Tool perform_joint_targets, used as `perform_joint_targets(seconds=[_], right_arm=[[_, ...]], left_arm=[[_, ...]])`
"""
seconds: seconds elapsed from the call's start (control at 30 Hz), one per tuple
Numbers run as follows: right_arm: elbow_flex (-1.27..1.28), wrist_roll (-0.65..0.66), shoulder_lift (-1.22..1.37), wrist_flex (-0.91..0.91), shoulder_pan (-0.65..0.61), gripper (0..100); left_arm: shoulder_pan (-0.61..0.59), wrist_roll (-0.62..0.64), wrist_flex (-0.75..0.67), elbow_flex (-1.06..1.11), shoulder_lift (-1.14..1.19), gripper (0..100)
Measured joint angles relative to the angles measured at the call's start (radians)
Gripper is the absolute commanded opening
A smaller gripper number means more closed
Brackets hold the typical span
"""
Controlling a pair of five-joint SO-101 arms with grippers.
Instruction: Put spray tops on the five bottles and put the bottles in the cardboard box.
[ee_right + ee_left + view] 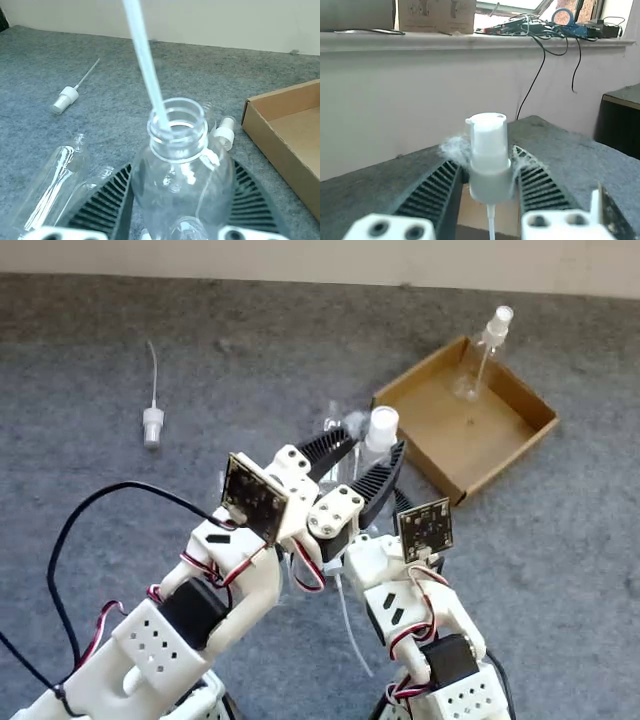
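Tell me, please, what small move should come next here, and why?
Probably lower the spray top straight down: the left gripper is shut on it, and its tube already enters the mouth of the bottle held by the right gripper, yet the cap is not on the neck.

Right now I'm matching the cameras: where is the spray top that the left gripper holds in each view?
High view: spray top at centre, beside the cardboard box.
Left wrist view: spray top centre, in the left gripper.
Right wrist view: its tube enters the bottle.
Shared landmark: cardboard box.
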Motion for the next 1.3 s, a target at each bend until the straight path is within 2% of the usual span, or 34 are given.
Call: perform_joint_targets(seconds=[0.13,0.33,1.3], right_arm=[[0.0,0.0,0.0,0.0,0.0,20.0],[0.0,0.0,0.0,0.0,0.0,20.0],[0.0,0.003,0.002,0.0,-0.002,20.0]], left_arm=[[-0.058,0.005,-0.043,0.055,0.0,0],[-0.066,0.006,-0.155,0.144,0.0,0],[-0.028,0.0,-0.189,0.292,-0.021,0]])
